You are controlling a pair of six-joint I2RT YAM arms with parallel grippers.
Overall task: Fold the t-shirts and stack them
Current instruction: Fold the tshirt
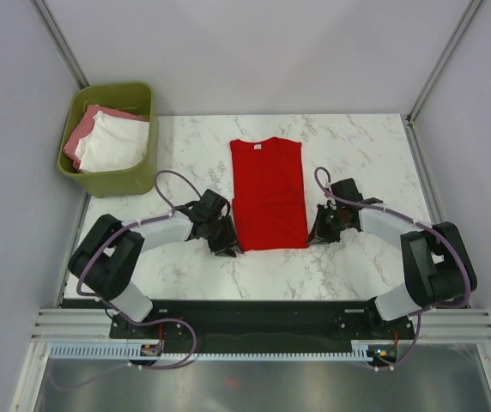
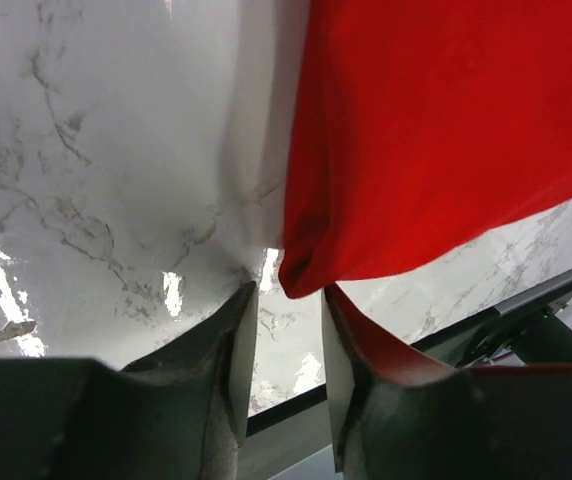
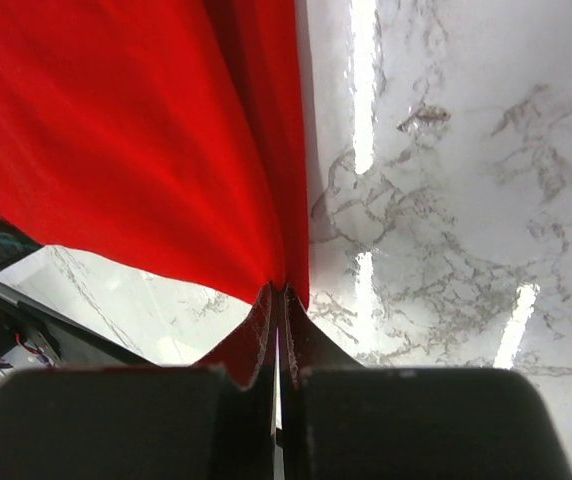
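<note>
Grey walls (image 1: 254,51) with metal corner posts (image 1: 59,39) on all sides; white marble-patterned desk (image 1: 357,146) as work surface; both arm bases at its near edge.

Item 1: red t-shirt (image 1: 268,193); lies flat at the middle of the desk, folded lengthwise into a narrow panel; collar at the far end, bearing a small white neck label (image 1: 257,146); hem at the near end, toward the arms.

Item 2: olive-green bin (image 1: 108,182); far left corner of the desk; contains a white t-shirt (image 1: 124,142), loosely folded and uppermost, and a pink t-shirt (image 1: 85,130) showing beneath it along the left side.

Item 3: left end effector (image 1: 230,245); low over the desk at the near left corner of the red t-shirt; in its wrist view the fingers (image 2: 216,350) stand partly apart with a clear gap between them; the shirt's corner rests at the mouth of that gap, close to the tips; no cloth seen clamped.

Item 4: right end effector (image 1: 321,232); at the near right corner of the hem; in its wrist view the fingers (image 3: 306,340) are pressed fully together, the red cloth's edge pinched at the tips; fabric fans away from the pinch in raised folds.
</note>
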